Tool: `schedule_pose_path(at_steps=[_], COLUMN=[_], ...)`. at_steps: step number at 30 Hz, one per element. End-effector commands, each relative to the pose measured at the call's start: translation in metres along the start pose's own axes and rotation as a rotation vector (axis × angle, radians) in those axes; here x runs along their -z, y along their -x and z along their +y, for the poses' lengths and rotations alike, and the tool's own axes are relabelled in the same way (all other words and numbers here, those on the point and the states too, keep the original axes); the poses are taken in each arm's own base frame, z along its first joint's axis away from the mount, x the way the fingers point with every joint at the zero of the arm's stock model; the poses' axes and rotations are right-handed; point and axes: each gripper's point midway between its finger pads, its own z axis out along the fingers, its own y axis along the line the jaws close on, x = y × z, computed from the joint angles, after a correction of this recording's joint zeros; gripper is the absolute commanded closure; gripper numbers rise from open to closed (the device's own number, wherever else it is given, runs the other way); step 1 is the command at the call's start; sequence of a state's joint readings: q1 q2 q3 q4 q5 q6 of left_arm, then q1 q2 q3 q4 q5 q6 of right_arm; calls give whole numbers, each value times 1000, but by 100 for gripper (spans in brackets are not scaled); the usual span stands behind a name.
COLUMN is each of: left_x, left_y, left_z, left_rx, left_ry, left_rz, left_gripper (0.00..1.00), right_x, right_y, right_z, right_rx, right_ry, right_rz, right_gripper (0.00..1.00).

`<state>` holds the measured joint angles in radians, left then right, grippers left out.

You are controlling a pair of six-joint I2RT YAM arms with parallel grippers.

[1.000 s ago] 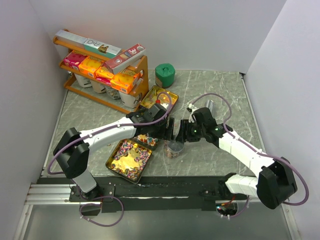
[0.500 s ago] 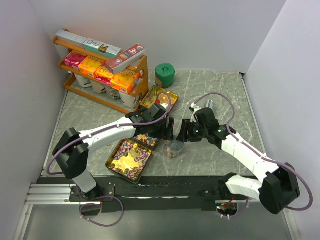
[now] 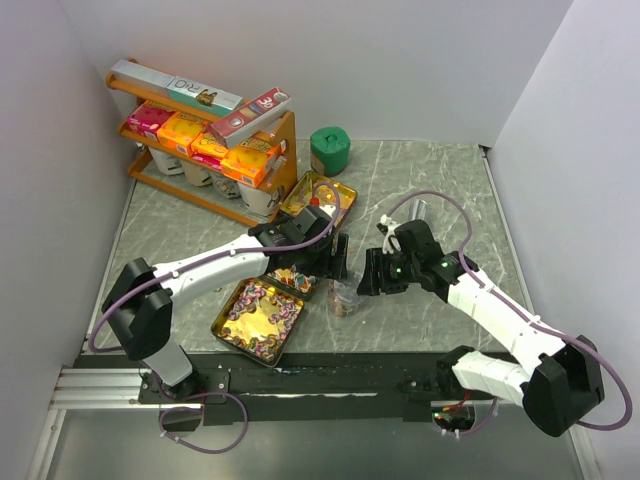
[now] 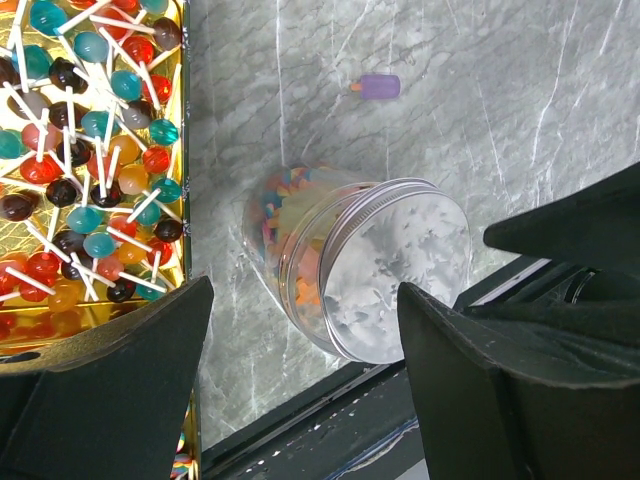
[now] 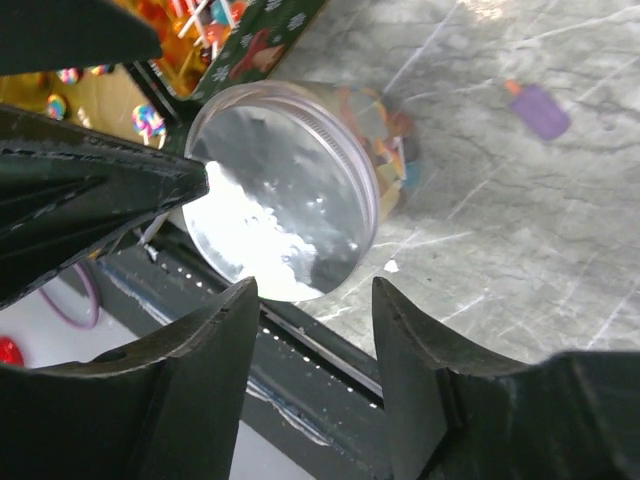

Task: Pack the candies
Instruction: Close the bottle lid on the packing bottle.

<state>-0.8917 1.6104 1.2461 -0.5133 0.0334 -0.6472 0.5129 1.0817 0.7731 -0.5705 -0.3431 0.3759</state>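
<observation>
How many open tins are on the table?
3: a large gold tin at the front left, a smaller tin under the left arm, another gold tin behind by the shelf. Arms may hide more.

Left tool [image 4: 300,300], right tool [image 5: 310,285]: both spread.

High rear overview, close downward wrist views, sharing lidded jar [image 4: 380,270]

Robot lab cell: white partition walls [image 3: 400,60], marble-pattern tabletop [image 3: 450,190], aluminium mounting rail [image 3: 100,385].
</observation>
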Motion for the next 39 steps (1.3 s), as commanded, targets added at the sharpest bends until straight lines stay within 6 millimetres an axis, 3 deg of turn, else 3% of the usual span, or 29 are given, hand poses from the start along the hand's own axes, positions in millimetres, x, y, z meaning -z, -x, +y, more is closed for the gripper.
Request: schedule_pose_path(at_steps=[1, 7, 17, 28, 33, 39], left_x=[15, 19, 18, 20, 23, 29], left_y=[15, 16, 11, 13, 17, 24], left_z=[-15, -15, -13, -13, -14, -16], left_rx=[-4, 2, 19, 15, 10, -1], left_ry=[-56, -54, -54, -48, -47, -51], left_rz=[-56, -63, -60, -64, -78, -105], left_gripper=[20, 20, 20, 20, 17, 5], right_x=[3, -7, -7, -11, -6, -1], right_y=[13, 10, 21, 17, 22, 27], right_z=[18, 19, 25, 22, 18, 16], right_rx=[34, 23, 24, 13, 13, 19], right_ry=[75, 94, 121, 108, 74, 49], right_rz=[-12, 11, -32, -14, -44, -73], right_gripper=[46, 48, 49, 48, 42, 28])
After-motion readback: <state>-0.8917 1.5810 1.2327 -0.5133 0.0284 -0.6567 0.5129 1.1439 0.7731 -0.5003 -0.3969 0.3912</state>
